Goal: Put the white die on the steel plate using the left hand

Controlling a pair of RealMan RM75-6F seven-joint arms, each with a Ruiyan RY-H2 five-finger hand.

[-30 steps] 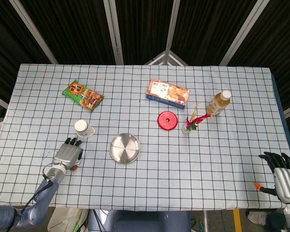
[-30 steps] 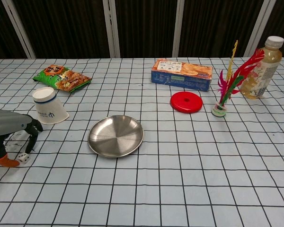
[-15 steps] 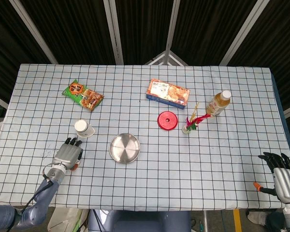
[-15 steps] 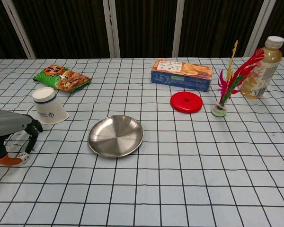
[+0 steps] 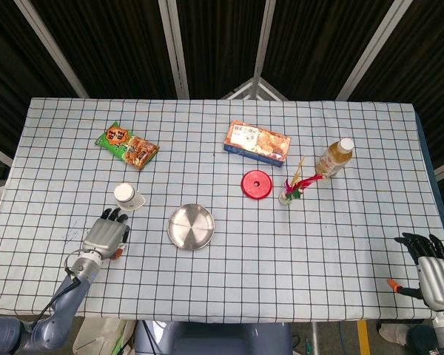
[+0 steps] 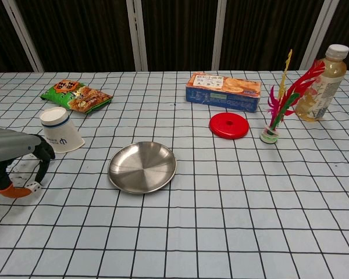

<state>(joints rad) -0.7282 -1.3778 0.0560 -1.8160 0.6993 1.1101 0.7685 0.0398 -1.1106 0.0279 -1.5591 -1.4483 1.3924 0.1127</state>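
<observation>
The left hand (image 6: 14, 157) arches over the white die (image 6: 33, 187) on the cloth, pinching it between thumb and fingertip; so shallow a hold could let it roll away, well short of the steel plate (image 6: 142, 167).

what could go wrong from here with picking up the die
The white die is small and sits low on the cloth under the left robot hand; whether it is held yet cannot be told, so the fingertips may slip off or knock it away. The paper cup stands upside down right beside the hand and could get bumped. Carried to the steel plate, the die might bounce or roll off the shallow rim.
</observation>
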